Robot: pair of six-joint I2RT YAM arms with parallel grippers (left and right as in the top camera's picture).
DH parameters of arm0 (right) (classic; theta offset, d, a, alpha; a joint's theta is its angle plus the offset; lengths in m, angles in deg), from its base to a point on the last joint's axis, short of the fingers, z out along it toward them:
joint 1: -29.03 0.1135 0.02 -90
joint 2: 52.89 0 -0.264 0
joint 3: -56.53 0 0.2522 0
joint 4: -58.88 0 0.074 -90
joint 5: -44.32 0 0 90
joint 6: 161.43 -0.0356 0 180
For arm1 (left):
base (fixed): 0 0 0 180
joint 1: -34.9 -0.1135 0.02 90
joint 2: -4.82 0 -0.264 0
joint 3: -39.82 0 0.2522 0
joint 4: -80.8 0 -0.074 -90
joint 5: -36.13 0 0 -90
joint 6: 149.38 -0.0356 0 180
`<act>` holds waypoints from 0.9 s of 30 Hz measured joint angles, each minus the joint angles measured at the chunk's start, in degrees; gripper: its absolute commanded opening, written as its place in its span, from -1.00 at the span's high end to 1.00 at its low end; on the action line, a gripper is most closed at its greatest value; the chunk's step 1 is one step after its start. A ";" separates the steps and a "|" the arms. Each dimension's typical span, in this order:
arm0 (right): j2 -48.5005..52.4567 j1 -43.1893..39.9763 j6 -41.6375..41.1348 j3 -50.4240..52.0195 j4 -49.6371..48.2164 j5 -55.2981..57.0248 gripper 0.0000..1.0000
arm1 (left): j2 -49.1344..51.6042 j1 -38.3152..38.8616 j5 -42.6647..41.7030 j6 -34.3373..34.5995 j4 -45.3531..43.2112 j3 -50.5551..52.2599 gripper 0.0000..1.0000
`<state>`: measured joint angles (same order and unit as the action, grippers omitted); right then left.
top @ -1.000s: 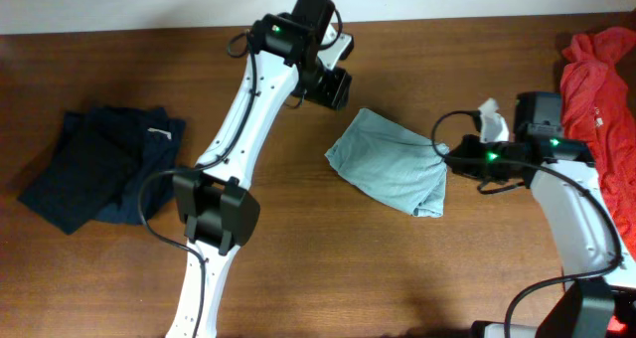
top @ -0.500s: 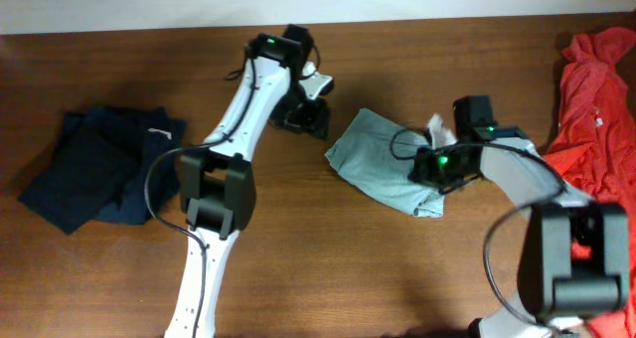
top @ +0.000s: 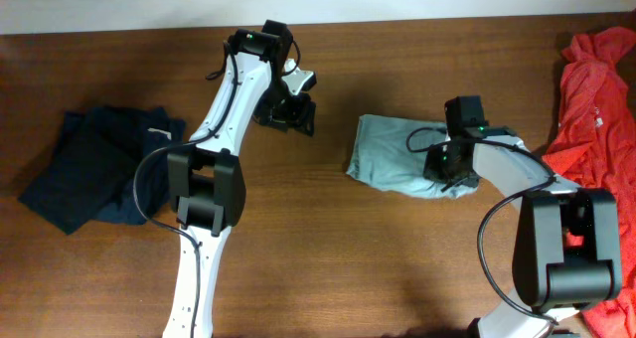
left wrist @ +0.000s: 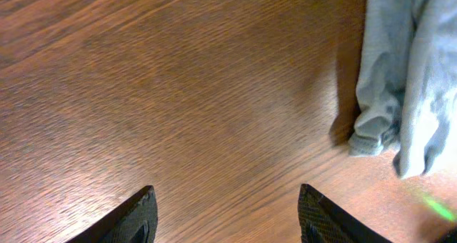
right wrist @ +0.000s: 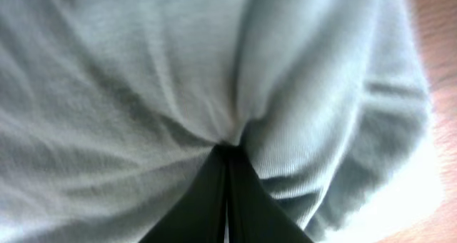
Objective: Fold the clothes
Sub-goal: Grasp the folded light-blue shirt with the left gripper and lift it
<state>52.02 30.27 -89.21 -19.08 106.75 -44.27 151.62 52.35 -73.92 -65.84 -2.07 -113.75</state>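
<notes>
A brown wooden table [top: 397, 258] is carrying three pieces of clothing, each lying apart from the others. A dark navy garment [top: 94, 169] is lying rumpled near the left edge. A pale grey-blue T-shirt [top: 393, 154] is lying bunched right of centre, and a red-orange garment [top: 596, 99] is lying heaped along the right edge.

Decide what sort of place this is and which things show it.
Probably a robot bench for laundry folding: left arm and right arm at a wooden table bearing a pale teal T-shirt, a navy garment and a red-orange garment.
</notes>
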 measured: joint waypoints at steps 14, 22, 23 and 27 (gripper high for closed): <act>0.26 1.70 0.52 -0.04 1.11 5.05 0.92 | 2.08 2.58 -18.99 -1.68 -7.17 0.00 -0.33; 0.26 1.70 0.48 -0.09 1.40 5.16 0.92 | 8.02 5.92 -25.14 2.27 -10.69 -0.02 -0.58; 0.26 1.73 0.50 -0.09 1.42 5.20 0.92 | 8.04 6.14 -25.49 2.95 -11.10 -0.11 -0.58; 0.26 1.73 0.50 -0.09 1.42 5.22 0.92 | 8.70 6.91 -27.28 6.51 -12.61 -0.37 -0.61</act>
<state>52.28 31.99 -88.71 -19.16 108.17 -39.05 160.32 59.26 -101.20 -59.33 -14.68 -114.12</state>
